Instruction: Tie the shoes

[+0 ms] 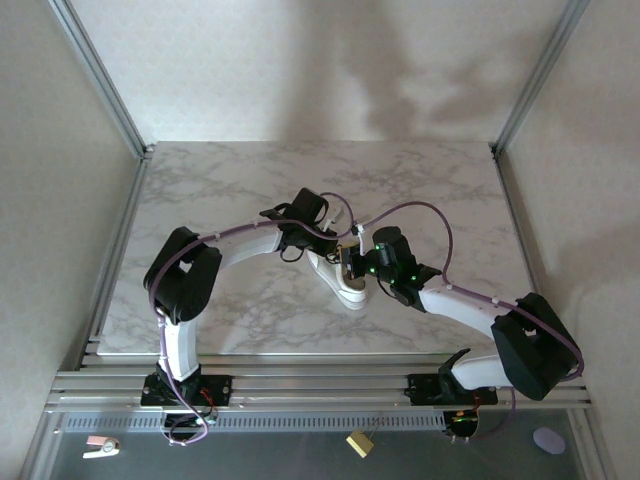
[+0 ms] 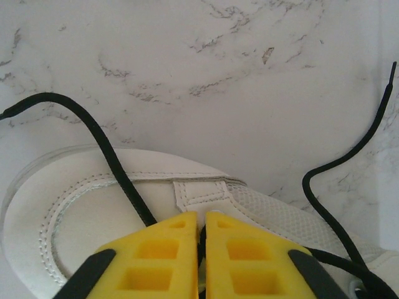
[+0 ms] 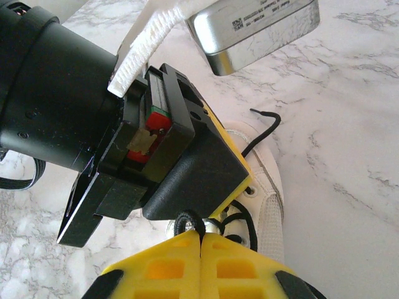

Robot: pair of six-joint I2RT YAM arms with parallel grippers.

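Worktop [image 1: 220, 200] of white marble carries the white sneaker [image 1: 345, 290] near its middle, and both arms meet over it. The left claw [image 2: 201, 229] has its yellow fingers pressed together, and a strand of the black laces [image 2: 106, 146] runs into the seam, so it is apparently pinching that strand. The right claw [image 3: 201, 240] is likewise closed, with a small bunch of lace nipped at its tip.

The step looks like drawing the strands to cinch a crossing. Done well, both pinches stay firm while the claws part evenly and low, so the light sneaker is not dragged.

The left wrist view shows loose lace ends trailing on the marble either side, too fine to follow from above. The right wrist view shows how closely the left claw's black body crowds the right.
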